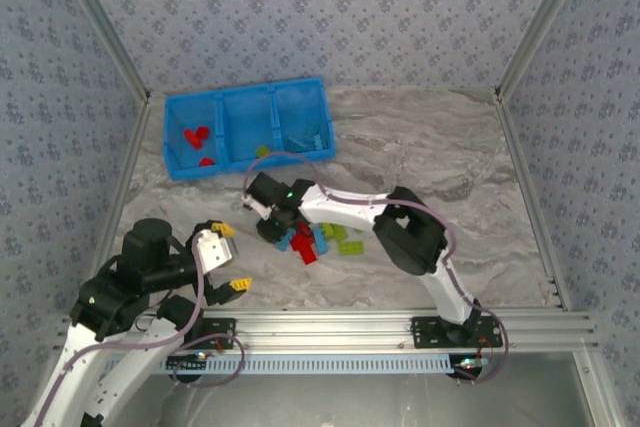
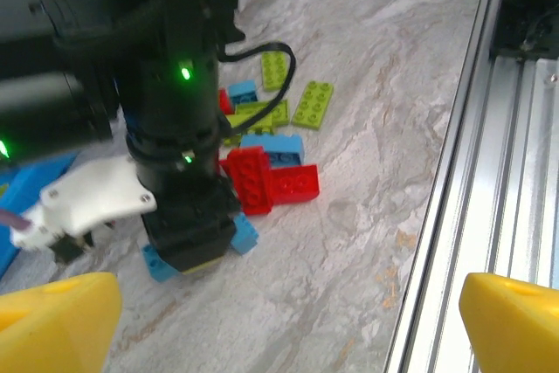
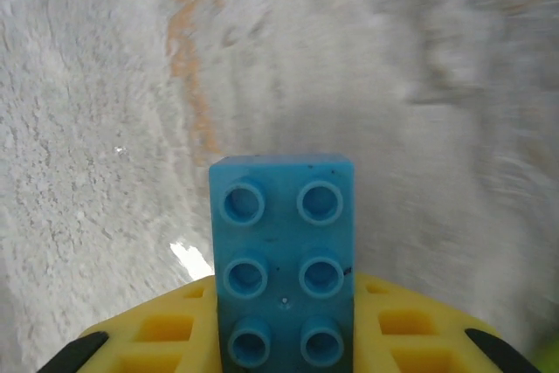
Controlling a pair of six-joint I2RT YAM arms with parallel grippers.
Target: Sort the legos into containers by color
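The legos lie in a loose pile (image 1: pixel 315 239) mid-table, among them red (image 2: pixel 269 179), lime (image 2: pixel 313 104) and light blue (image 2: pixel 278 148) bricks. My right gripper (image 1: pixel 270 227) is down at the pile's left end, shut on a light blue lego (image 3: pixel 283 251) that sits studs-up between its yellow pads (image 3: pixel 157 334), low over the table. In the left wrist view its black body (image 2: pixel 188 224) covers most of that brick (image 2: pixel 157 264). My left gripper (image 2: pixel 284 329) hangs open near the front left, holding nothing. The containers (image 1: pixel 245 127) stand at the back left and hold red, lime and blue bricks.
The bin's left compartment (image 1: pixel 195 137) holds red bricks, the middle a lime one (image 1: pixel 262 150), the right light blue ones (image 1: pixel 305 137). An aluminium rail (image 1: pixel 340 325) runs along the near edge. Patterned walls close in the table's sides and back.
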